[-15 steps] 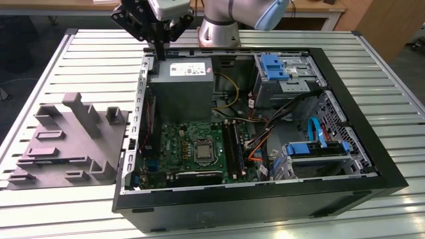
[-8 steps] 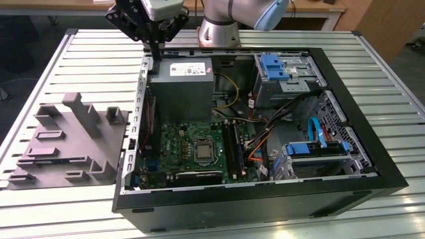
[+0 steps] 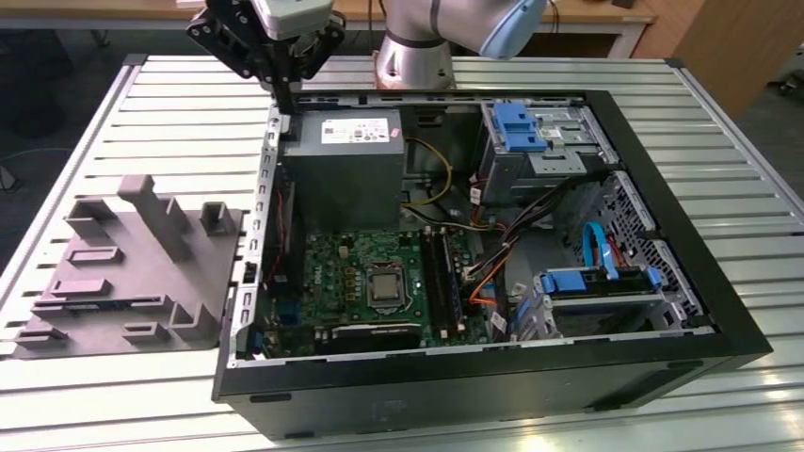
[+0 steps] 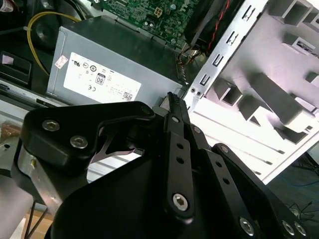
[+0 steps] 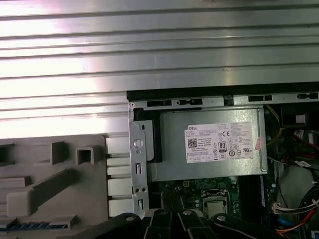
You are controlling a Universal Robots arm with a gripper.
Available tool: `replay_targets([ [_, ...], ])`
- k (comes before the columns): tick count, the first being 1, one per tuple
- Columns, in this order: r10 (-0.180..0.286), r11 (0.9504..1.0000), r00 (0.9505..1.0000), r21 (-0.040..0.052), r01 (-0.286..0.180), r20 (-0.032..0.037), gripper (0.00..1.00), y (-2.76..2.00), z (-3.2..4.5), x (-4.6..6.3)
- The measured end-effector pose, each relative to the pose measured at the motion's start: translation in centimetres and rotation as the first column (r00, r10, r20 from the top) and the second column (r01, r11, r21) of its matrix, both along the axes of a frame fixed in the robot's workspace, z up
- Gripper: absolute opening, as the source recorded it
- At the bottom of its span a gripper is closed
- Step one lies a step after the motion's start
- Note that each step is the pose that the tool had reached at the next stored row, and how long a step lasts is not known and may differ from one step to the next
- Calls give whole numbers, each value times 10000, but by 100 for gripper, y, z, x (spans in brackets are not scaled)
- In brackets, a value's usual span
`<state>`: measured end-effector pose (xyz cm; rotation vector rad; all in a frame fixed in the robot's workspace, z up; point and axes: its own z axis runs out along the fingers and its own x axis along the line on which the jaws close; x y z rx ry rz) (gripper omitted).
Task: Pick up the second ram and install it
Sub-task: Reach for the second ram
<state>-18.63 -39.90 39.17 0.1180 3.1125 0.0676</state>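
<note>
My gripper (image 3: 288,98) hangs above the far corner of the open computer case (image 3: 628,311), on the exterior view's left, over the grey power supply (image 3: 342,155). Its black fingers meet at one tip in the second wrist view, so the gripper (image 4: 172,97) is shut with nothing in it. A thin blue strip, seemingly the second ram (image 5: 35,225) seen edge-on, lies in a slot of the grey fixture (image 5: 55,184) beside the case, well apart from the gripper. The green motherboard (image 3: 364,273) with its long black memory slots (image 3: 440,273) lies deep in the case.
The grey moulded fixture (image 3: 126,273) with upright posts stands on the slatted metal table (image 3: 164,122) at the exterior view's left. Inside the case are a silver processor socket (image 3: 382,283), loose cables (image 3: 503,254), and blue drive brackets (image 3: 515,127). The case's metal rim (image 3: 266,188) runs below the gripper.
</note>
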Motion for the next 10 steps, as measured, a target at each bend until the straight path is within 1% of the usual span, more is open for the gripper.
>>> replay_targets([
  [10, 0, 10000, 10000, 0, 0, 0, 11, 0, -4, -170],
])
